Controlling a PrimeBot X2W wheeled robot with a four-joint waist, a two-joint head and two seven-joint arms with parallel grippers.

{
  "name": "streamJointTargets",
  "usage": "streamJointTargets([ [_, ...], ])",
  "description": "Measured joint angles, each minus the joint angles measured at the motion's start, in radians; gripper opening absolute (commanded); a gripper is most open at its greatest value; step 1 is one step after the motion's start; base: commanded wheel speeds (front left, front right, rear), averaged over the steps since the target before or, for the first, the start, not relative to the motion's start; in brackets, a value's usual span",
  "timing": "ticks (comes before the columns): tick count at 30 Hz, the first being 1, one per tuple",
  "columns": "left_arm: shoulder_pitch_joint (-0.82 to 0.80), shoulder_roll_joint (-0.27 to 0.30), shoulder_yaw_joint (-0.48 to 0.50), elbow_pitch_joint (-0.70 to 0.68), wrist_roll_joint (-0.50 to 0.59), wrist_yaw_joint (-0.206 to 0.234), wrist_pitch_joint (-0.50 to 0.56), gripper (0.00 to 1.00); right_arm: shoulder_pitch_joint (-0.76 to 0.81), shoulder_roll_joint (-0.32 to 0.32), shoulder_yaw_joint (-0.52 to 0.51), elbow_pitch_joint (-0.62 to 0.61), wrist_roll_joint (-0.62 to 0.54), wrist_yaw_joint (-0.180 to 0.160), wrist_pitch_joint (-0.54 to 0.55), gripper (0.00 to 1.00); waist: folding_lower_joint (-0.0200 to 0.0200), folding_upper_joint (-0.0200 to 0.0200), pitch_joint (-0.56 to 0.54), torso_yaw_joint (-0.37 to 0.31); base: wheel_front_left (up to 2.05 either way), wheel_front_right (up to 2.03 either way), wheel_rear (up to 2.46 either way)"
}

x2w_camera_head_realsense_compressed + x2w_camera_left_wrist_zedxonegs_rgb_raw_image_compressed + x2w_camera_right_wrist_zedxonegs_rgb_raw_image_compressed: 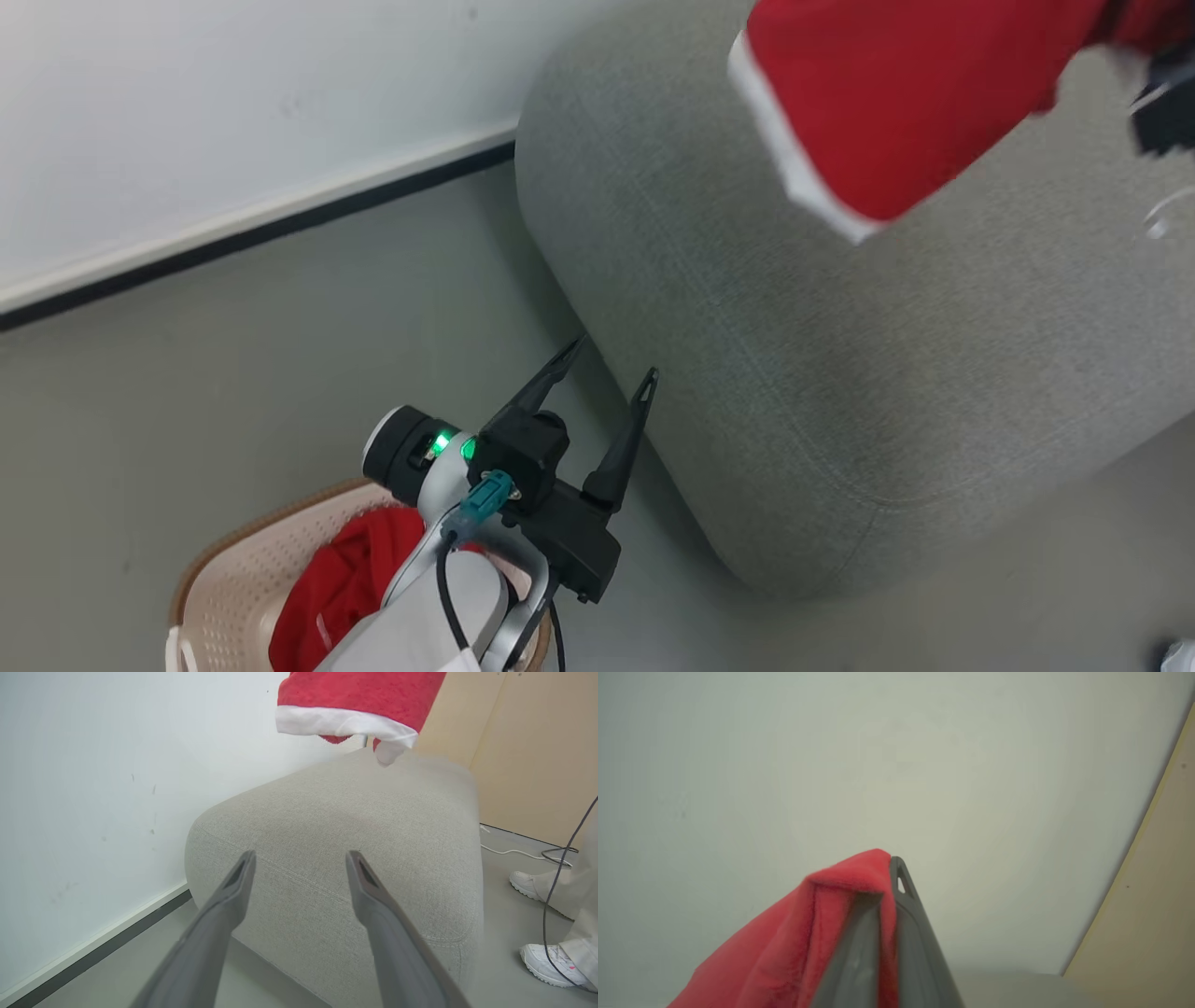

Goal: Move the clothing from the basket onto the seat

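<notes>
2 red garments make up the load, and 1 of them is in transit. The right pincer (885,882) is pressed together on a fold of the first garment (868,103). Red cloth is trapped between its 2 fingers and drapes away below the tips. The white-trimmed hem hangs beneath this pincer, over the seat (887,392), and appears to be clear of the grey upholstery rather than resting on it.

The left pincer (611,364) is spread and carries nothing. The rounded corner of the seat lies directly ahead of its fingertips, near but apart. The basket (233,560) sits on the floor behind and below its wrist. The second garment (336,579) is bunched inside, partly hidden by the forearm.

Step in hand, as judged: delivery of garment 1 to the seat. About half of the task is outstanding.

Next move, as judged:
1. Lower the right pincer until the cloth pools on the cushion top, well inside the rounded edge.
2. Part the fingers and lift straight off. Soft cloth may cling to a finger.
3. Bring a pincer down into the basket for garment 2.

A person's white shoes (546,961) and a dark cable (556,882) lie to the right of the left pincer, beside the seat. Keep any swing clear of them.
</notes>
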Motion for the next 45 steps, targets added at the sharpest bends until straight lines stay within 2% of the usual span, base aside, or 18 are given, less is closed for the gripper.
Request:
streamJointTargets([
  [6, -0.031, 0.017, -0.023, -0.059, 0.04, 0.0, 0.028, 1.0, -0.133, -0.045, -0.08, 0.097, 0.035, 0.002, 0.001, 0.0, 0.0, 0.0, 0.083, 0.042, 0.0, 0.0, 0.0],
  [15, -0.119, 0.056, -0.031, -0.156, 0.099, 0.0, 0.079, 1.0, -0.267, -0.106, -0.137, 0.23, 0.046, -0.002, 0.007, 0.0, 0.0, 0.0001, 0.228, 0.116, 0.0, 0.0, 0.0],
  [18, -0.144, 0.072, -0.03, -0.187, 0.113, 0.0, 0.097, 1.0, -0.293, -0.107, -0.139, 0.255, 0.046, -0.009, 0.007, 0.0, 0.0, 0.0001, 0.275, 0.13, 0.0, 0.0, 0.0],
  [27, -0.178, 0.1, -0.028, -0.212, 0.149, 0.0, 0.13, 1.0, -0.309, -0.034, -0.128, 0.378, 0.044, -0.036, -0.001, 0.0, 0.0, 0.0001, 0.403, 0.143, 0.0, 0.0, 0.0],
  [36, -0.187, 0.114, -0.024, -0.216, 0.156, 0.0, 0.141, 1.0, -0.233, 0.056, -0.101, 0.476, 0.045, -0.02, -0.003, 0.0, -0.0001, 0.0001, 0.468, 0.136, 0.0, 0.0, 0.0],
  [38, -0.187, 0.117, -0.02, -0.214, 0.156, 0.001, 0.14, 1.0, -0.226, 0.065, -0.102, 0.497, 0.046, -0.02, -0.003, 0.49, -0.0001, 0.0002, 0.469, 0.134, 0.0, 0.0, 0.0],
  [39, -0.187, 0.12, -0.017, -0.213, 0.156, 0.001, 0.14, 1.0, -0.225, 0.068, -0.102, 0.502, 0.046, -0.018, -0.003, 1.0, -0.0001, 0.0001, 0.468, 0.132, 0.0, 0.0, 0.0],
  [45, -0.18, 0.122, 0.012, -0.194, 0.147, 0.009, 0.117, 1.0, -0.184, 0.102, -0.102, 0.506, 0.047, -0.002, -0.01, 1.0, -0.0002, 0.0, 0.445, 0.126, 0.0, 0.0, 0.0],
])
